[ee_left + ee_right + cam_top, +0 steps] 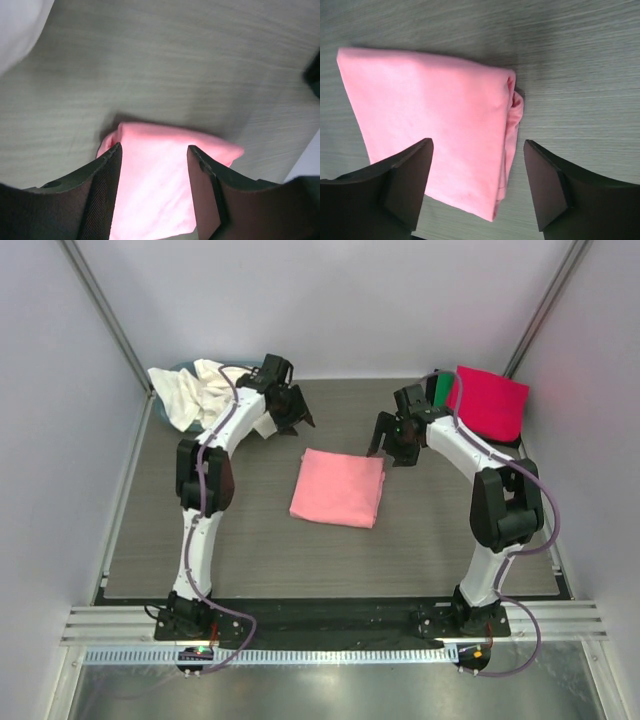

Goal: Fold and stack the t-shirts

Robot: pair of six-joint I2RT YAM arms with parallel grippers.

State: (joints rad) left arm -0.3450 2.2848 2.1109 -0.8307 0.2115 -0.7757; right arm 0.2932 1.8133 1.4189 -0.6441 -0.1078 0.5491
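A salmon pink t-shirt (pixel 339 487) lies folded into a rectangle in the middle of the table; it also shows in the left wrist view (pixel 155 190) and the right wrist view (pixel 430 120). My left gripper (pixel 292 420) is open and empty, held above the table left of and behind the pink shirt. My right gripper (pixel 392 448) is open and empty, just right of the shirt's far right corner. A folded magenta red t-shirt (pixel 490 400) lies on top of a green one (pixel 443 388) at the back right. Crumpled cream white t-shirts (pixel 195 390) sit at the back left.
A teal-blue tub (pixel 183 368) under the white shirts stands in the back left corner. White walls and metal posts enclose the table on three sides. The arm bases stand on a rail at the near edge.
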